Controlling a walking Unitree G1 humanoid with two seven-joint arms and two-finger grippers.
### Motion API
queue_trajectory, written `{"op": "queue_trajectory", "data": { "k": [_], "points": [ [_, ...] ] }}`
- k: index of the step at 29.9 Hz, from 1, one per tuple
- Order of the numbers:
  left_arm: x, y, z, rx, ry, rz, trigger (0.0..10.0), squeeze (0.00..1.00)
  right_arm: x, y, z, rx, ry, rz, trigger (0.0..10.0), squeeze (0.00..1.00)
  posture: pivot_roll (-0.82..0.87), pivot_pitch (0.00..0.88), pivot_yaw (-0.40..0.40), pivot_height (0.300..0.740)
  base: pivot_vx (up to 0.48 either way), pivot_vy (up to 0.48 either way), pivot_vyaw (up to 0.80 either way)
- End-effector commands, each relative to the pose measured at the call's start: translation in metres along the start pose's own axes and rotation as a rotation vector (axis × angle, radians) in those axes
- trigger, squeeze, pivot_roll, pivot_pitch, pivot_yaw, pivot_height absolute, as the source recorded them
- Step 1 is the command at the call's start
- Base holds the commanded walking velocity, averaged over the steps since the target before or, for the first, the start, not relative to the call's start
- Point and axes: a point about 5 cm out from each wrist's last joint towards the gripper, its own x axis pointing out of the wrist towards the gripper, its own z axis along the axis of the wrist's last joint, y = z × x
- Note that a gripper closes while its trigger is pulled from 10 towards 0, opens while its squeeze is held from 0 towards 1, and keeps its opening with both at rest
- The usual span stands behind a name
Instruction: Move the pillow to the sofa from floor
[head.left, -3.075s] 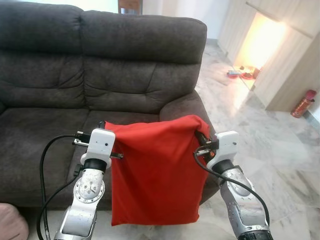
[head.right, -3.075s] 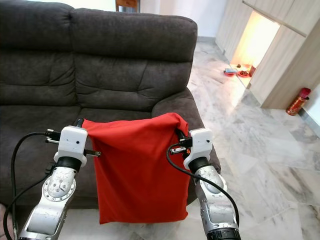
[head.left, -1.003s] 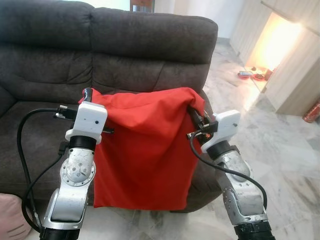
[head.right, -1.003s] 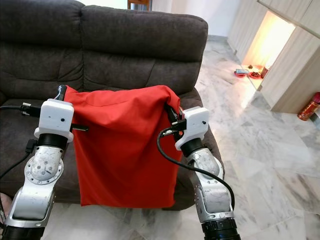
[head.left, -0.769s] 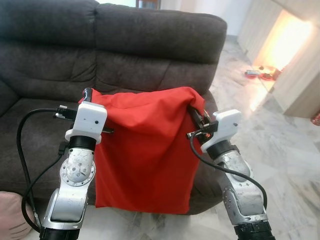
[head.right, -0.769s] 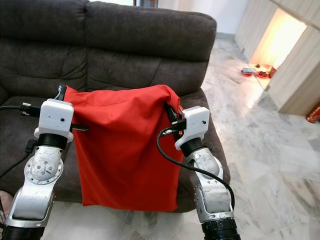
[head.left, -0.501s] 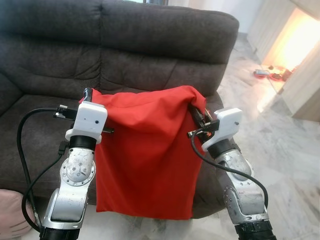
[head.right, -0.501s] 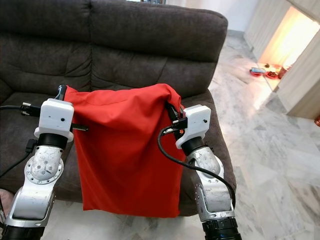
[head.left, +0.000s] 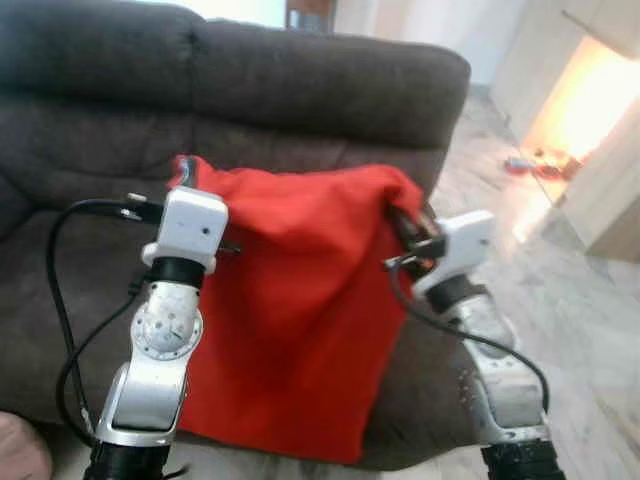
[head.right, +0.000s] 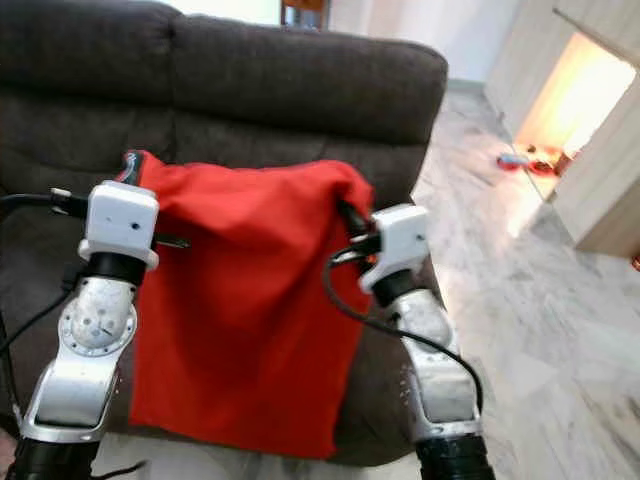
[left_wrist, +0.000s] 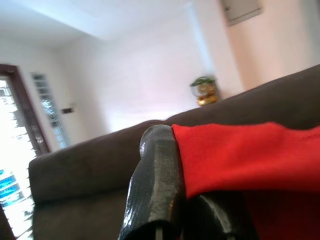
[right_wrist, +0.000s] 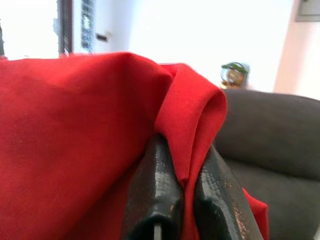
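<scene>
Nearest the camera, the robot's two silver arms rise side by side, and between them hangs the flat red fabric pillow (head.left: 290, 300), carried off the floor by its two upper corners. The left gripper (left_wrist: 172, 172) has its black fingers pinched together on the pillow's left top corner, the red cloth emerging right at the fingertip; the right gripper (right_wrist: 182, 165) is likewise clamped on a folded bunch of the right top corner, with the fabric squeezed between both pads. The top edge runs roughly level from one gripper to the other, so the pillow's long axis hangs straight down from that line, and its lower hem dangles in front of the seat's front edge and below it. Just beyond the pillow lies the dark grey-brown upholstered sofa (head.left: 90, 130): seat cushion directly ahead of both grippers, backrest rising behind it. Both arms look about equally near the seat, with neither favoured. The relation that matters, as I judge it, is that the sofa seat is forward of the grippers while the hanging hem sits lower than the cushion, so the pillow would need carrying forward with its bottom clearing the seat front. Farther off to the right stretches pale marble floor (head.right: 520, 300).
</scene>
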Motion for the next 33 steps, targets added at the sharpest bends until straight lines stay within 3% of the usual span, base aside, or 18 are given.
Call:
{"op": "queue_trajectory", "data": {
  "k": [1, 25, 33],
  "points": [
    [0.004, 0.002, 0.012, -0.006, -0.050, 0.016, 10.0, 0.00, 0.010, 0.005, 0.037, -0.033, -0.161, 0.038, 10.0, 0.00, 0.18, 0.006, -0.121, 0.740, 0.311, 0.000, 0.00],
    [0.005, 0.003, 0.013, 0.000, -0.050, 0.028, 10.0, 0.00, 0.011, 0.013, 0.043, -0.030, -0.164, 0.105, 10.0, 0.00, 0.18, 0.021, -0.128, 0.740, 0.320, 0.000, 0.00],
    [-0.005, -0.001, 0.004, 0.015, -0.015, 0.000, 10.0, 0.00, 0.008, 0.016, 0.031, -0.089, -0.071, 0.206, 10.0, 0.00, 0.18, 0.026, -0.132, 0.740, 0.117, 0.000, 0.00]
  ]
}}
